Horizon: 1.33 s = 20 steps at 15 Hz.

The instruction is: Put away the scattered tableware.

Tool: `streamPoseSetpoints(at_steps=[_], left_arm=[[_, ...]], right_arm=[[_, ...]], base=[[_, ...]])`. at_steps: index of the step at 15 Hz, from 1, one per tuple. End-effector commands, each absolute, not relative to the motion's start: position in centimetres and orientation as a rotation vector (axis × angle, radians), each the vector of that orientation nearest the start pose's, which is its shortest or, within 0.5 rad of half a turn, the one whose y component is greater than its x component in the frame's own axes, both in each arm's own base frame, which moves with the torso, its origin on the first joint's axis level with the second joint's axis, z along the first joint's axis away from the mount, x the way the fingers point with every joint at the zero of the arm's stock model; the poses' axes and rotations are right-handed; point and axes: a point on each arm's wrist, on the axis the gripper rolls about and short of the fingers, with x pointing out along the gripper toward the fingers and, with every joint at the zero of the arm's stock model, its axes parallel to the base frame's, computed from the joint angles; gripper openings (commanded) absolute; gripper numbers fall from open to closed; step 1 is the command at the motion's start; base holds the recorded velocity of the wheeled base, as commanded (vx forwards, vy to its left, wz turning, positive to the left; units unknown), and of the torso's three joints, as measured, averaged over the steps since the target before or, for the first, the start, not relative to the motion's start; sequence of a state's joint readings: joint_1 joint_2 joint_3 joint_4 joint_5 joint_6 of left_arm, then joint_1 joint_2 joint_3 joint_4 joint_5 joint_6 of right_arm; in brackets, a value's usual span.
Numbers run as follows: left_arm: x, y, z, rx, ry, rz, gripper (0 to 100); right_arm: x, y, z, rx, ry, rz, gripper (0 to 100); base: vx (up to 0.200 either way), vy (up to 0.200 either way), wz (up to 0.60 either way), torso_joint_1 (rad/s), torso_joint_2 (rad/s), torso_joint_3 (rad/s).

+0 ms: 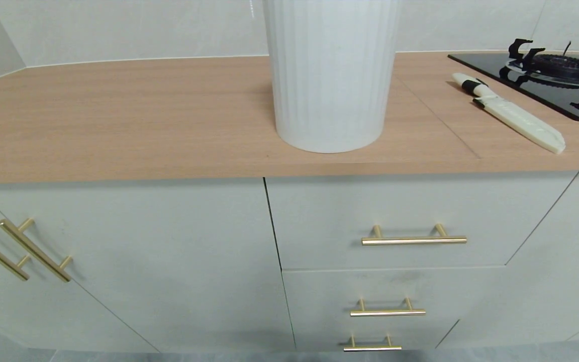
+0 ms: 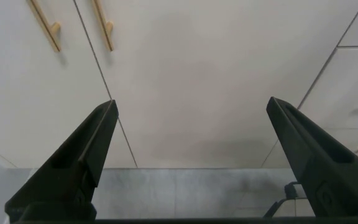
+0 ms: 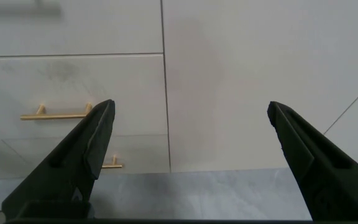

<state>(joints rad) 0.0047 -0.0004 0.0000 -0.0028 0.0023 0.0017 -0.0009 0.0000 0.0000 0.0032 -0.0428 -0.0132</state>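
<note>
1 knife (image 1: 515, 118) near countertop (image 1: 118, 120) front edge, left gripper (image 2: 191, 102) spread wide, right gripper (image 3: 191, 104) spread wide

No text, label, brand, number or sign can be read. The knife (image 1: 511, 114) on the counter has a black band near its handle; any mark there is too small to tell. The ribbed white bin (image 1: 330, 75), the drawer front (image 1: 410, 206) and the stove (image 1: 531, 80) show plain surfaces.
</note>
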Motion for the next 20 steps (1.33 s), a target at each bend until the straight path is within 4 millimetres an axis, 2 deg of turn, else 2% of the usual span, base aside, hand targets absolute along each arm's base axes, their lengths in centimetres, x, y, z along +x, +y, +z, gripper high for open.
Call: streamPoseSetpoints(at_steps=[1,5,9,15,20], left_arm=[[-2.28,0.00,7.58,0.002,-0.003,0.008,100],[-2.28,0.00,7.58,0.002,-0.003,0.008,100],[-2.28,0.00,7.58,0.002,-0.003,0.008,100],[-2.28,0.00,7.58,0.002,-0.003,0.008,100],[-2.28,0.00,7.58,0.002,-0.003,0.008,100]], right_arm=[[-2.27,-0.09,7.52,-0.014,0.005,-0.044,100],[-2.27,-0.09,7.52,-0.017,0.005,-0.044,100],[-2.27,-0.09,7.52,-0.017,0.005,-0.041,100],[-2.27,-0.09,7.52,-0.017,0.005,-0.041,100],[-2.27,-0.09,7.52,-0.017,0.005,-0.043,100]], base=[[0.000,0.000,0.00,0.000,0.00,0.000],[0.000,0.000,0.00,0.008,-0.01,-0.007],[0.000,0.000,0.00,0.138,-0.18,-0.206],[0.000,0.000,0.00,0.112,-0.55,-0.256],[0.000,0.000,0.00,0.307,-0.48,-0.256]])
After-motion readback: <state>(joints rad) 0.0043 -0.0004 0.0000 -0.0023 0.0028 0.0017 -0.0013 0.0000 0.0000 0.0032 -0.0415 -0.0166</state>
